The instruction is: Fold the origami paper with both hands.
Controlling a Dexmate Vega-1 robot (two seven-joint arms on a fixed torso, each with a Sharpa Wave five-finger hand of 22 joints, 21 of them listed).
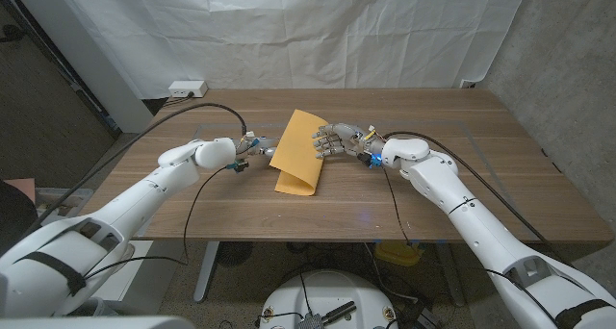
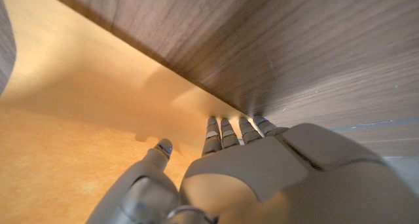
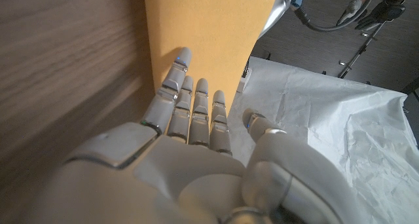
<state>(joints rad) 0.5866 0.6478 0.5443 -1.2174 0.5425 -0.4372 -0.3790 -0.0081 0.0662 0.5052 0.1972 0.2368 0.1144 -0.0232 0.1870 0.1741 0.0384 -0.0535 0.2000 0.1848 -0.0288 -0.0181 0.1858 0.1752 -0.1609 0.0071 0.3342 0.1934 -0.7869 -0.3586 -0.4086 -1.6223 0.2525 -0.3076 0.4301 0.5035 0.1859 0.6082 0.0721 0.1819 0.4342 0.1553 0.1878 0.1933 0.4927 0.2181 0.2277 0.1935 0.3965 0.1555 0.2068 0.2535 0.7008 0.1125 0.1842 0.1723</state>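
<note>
A long brown wood-grain table (image 1: 452,189) stands before a wrinkled white cloth backdrop (image 1: 318,31) at twelve o'clock.

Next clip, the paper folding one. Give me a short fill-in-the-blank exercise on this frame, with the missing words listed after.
1. The paper on the table is ____ in colour.
2. The right hand touches the paper with its ____.
3. The left hand is at the paper's ____ edge, as the robot sees it.
4. The tabletop is made of ____.

Missing words: orange; fingers; left; wood
</note>
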